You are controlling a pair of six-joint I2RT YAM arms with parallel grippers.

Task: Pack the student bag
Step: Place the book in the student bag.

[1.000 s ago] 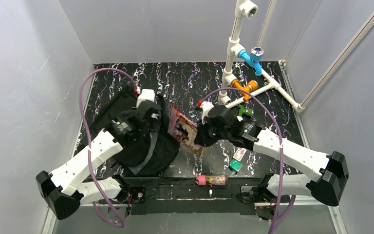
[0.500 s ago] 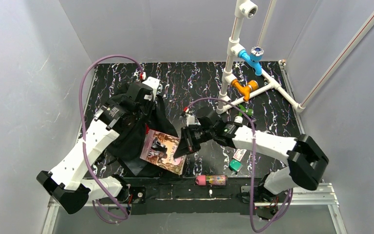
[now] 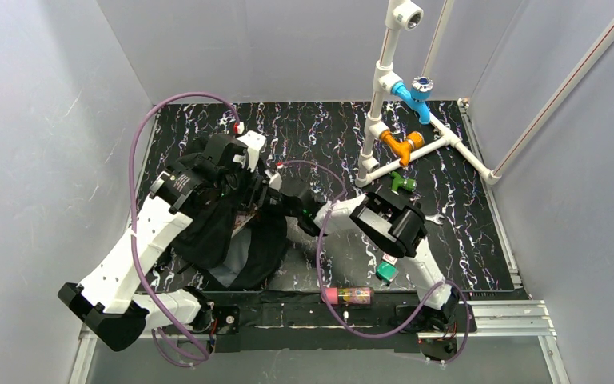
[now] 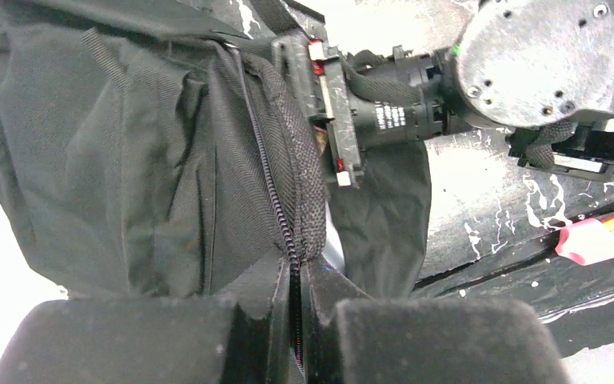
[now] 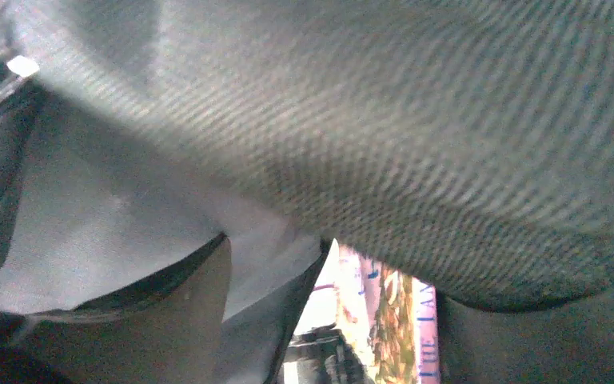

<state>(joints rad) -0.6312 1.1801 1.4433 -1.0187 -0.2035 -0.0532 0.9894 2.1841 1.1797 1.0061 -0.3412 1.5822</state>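
The student bag (image 3: pixel 208 232) is a soft black backpack on the left of the table. My left gripper (image 3: pixel 244 188) is shut on its zipper edge (image 4: pixel 288 216) and holds the mouth lifted; in the left wrist view the fingertips (image 4: pixel 244 316) pinch the zipper tape. My right arm (image 3: pixel 304 204) reaches into the mouth, so the top view hides its gripper. Inside, my right gripper (image 5: pixel 336 336) has its fingers apart. A pink picture book (image 5: pixel 384 320) lies between them with grey lining around it.
A pink pencil case (image 3: pixel 348 296) lies by the front edge, also in the left wrist view (image 4: pixel 588 240). A teal item (image 3: pixel 386 270) and a white card (image 3: pixel 394 253) lie right of the bag. A white pipe rig (image 3: pixel 384 120) with a blue valve stands at the back right.
My right arm has carried the book left into the bag's mouth, and only a small part of it still shows from above. The right fingers have spread apart. The left gripper still holds the zipper edge up.
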